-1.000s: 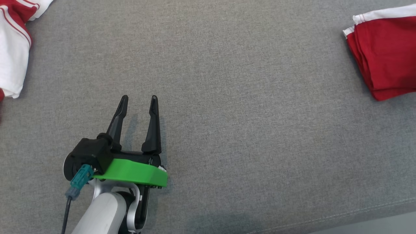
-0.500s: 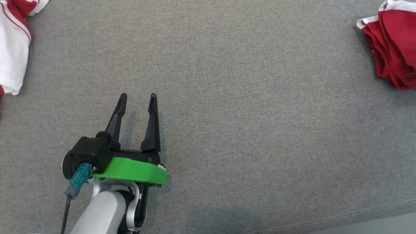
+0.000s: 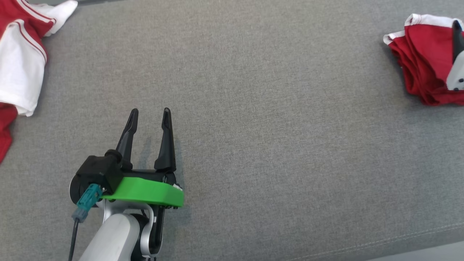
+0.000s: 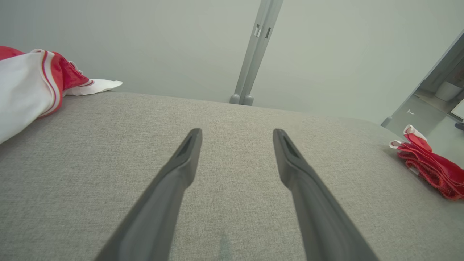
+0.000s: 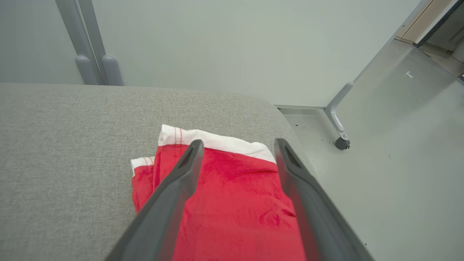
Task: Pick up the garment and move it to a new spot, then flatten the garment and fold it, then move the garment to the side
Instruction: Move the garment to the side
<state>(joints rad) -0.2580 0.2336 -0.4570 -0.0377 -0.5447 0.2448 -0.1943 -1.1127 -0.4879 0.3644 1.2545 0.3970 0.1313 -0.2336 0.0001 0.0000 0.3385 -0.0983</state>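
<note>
Garment (image 5: 235, 195): red with white trim, folded, lying directly under the right gripper (image 5: 238, 143), close to the far corner of the grey cushion (image 3: 275, 145). Jaws spread wide, a finger over each side of the cloth, gripping nothing; can't tell if they touch it. Left gripper (image 3: 150, 110) sits well off to the other side, also wide open and empty. Placement looks finished. You should lift straight up before pulling back, so no fingertip snags the top layer. No brand, label or writing legible.
</note>
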